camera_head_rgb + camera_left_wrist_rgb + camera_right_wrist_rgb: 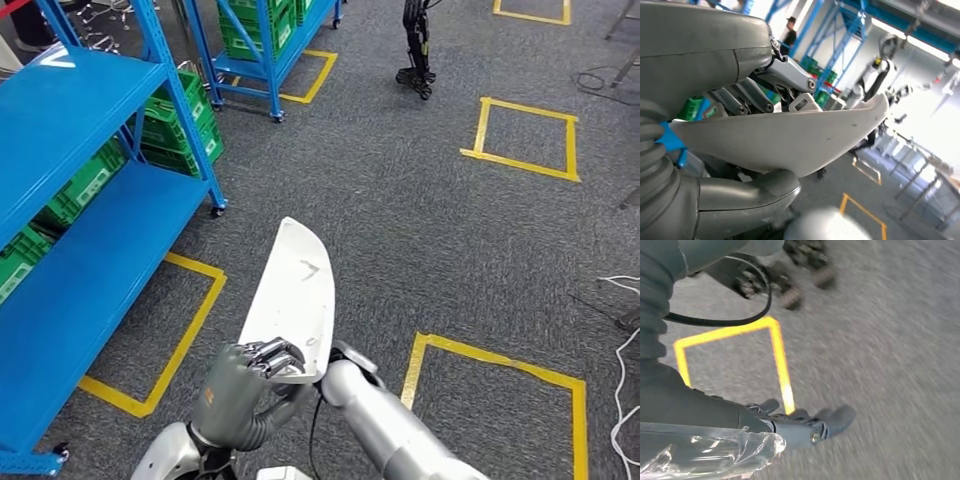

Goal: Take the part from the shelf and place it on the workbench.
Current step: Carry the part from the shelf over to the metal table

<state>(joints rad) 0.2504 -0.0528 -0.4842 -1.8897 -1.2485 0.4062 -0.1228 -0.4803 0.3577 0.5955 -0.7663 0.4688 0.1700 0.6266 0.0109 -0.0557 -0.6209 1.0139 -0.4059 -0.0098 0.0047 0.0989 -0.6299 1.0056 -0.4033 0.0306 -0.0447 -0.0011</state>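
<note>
While the robot is facing open grey floor [423,200] with the blue shelf [90,250] off to the left hand's outer side, the left hand [241,385] is gripping the white part [294,290] at its near end, fingers [272,355] curled over the top edge and thumb under. In the left wrist view the same hand [734,75] is clamping the part [791,140] between upper fingers and thumb [749,200], so the panel is sticking out ahead of the hand, roughly flat and tilted up a little, probably to keep the long end off the floor and off the robot's body during transport.

The right arm is reaching in under the part's near edge, next to the left hand. The right hand [791,425] is showing its fingers stretched out, with something glossy and clear along them, likely the part's edge or a wrapping; too blurred to say. Whether it is supporting the part or just beside it, cannot tell, and its closure is unclear as well.

Part is already off the shelf, carried in front of the left hand. Tables are appearing only in the distance, so placing is not yet done; the carry stage is in progress. Yellow tape squares [521,135] are lying well beyond the hands.
</note>
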